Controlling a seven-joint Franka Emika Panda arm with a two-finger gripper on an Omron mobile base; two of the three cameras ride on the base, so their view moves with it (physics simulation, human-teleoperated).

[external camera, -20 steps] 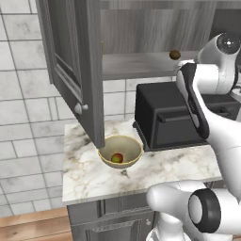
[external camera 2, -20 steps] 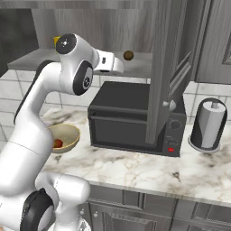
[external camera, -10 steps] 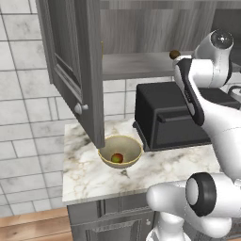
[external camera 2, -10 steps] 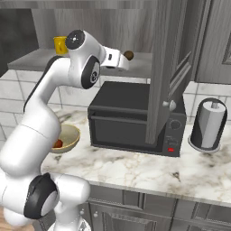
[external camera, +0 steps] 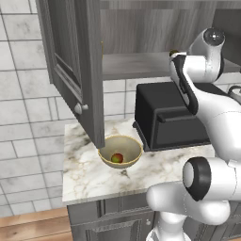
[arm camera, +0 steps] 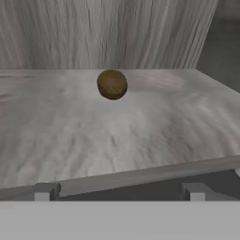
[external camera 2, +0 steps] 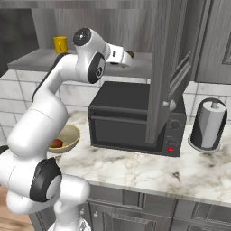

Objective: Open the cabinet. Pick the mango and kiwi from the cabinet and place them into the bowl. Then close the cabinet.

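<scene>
cabinet fills the upper half of the left base view, its left door swung open toward the camera and its shelf bare wood at upper centre. toaster oven sits black and boxy on the marble desk under that shelf, at centre of the right base view. paper-towel holder stands at the right of that view. bowl rests on the desk just left of the oven, with the mango inside it. yellow cup stands on the shelf at upper left. kiwi lies on the shelf at upper centre of the hand view, apart from the gripper, which is spread wide and holds nothing.
</scene>
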